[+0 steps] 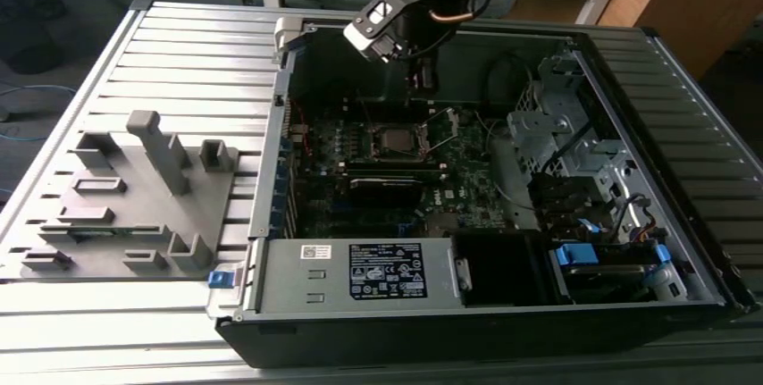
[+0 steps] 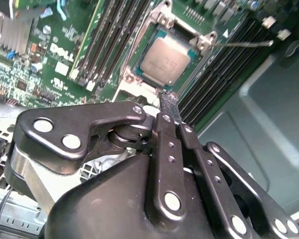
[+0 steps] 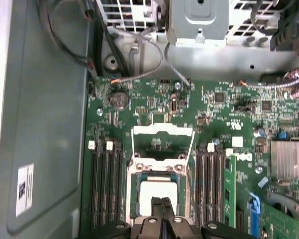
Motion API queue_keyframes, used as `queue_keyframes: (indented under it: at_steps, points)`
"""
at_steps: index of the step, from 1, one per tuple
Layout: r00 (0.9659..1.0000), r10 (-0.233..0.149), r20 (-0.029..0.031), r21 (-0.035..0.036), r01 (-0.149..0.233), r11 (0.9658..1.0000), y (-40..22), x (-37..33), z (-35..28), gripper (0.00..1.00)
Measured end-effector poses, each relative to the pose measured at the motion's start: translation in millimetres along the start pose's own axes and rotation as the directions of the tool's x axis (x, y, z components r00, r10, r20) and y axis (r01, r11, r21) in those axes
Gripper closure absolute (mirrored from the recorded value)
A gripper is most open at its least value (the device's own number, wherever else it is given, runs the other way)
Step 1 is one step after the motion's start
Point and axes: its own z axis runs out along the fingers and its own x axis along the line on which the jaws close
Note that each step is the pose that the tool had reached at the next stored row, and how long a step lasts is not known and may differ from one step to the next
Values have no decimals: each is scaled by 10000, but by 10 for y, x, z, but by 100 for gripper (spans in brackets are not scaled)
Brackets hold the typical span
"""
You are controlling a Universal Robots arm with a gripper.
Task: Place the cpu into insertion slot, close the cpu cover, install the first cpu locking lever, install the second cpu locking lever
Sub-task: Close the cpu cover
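The cpu (image 3: 157, 190) lies flat in the insertion slot (image 3: 157, 169) on the green motherboard, its silvery face up; it also shows in the second wrist view (image 2: 165, 60). The cpu cover (image 3: 162, 130) is swung open and lies back beyond the socket. A thin locking lever (image 2: 239, 44) sticks out to one side, unlatched. My gripper (image 3: 162, 202) hovers just above the near edge of the chip, its two black fingers pressed together with nothing between them. In the exterior view the gripper (image 1: 417, 79) hangs over the open case, behind the socket (image 1: 398, 139).
Black memory slots (image 3: 105, 179) flank the socket on both sides. A finned heat sink (image 3: 289, 159) and cables sit nearby. In the exterior view a grey fixture plate (image 1: 131, 197) lies at the left, the power supply (image 1: 357, 269) in front, a drive cage (image 1: 560, 126) at the right.
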Motion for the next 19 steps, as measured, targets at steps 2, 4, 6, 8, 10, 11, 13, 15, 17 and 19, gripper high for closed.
queue_keyframes:
  at_steps: [2,4,6,8,10,11,13,15,17,19]
  points:
    - [10000,1,0,0,-1,10000,44,-1,2,90]
    - [10000,0,-1,-1,0,10000,71,-1,4,90]
    - [10000,1,0,0,-1,10000,73,-1,4,90]
    - [10000,2,0,0,-2,10000,73,-1,4,90]
    - [10000,1,0,0,-1,10000,75,-1,4,90]
    - [10000,-1,-1,0,1,10000,79,-1,5,90]
    - [10000,1,-1,0,-1,10000,88,-1,5,90]
    - [10000,1,0,0,-1,10000,92,-1,5,90]
    - [10000,1,0,0,-1,10000,102,-1,6,90]
    - [10000,-1,0,0,1,10000,105,-1,6,90]
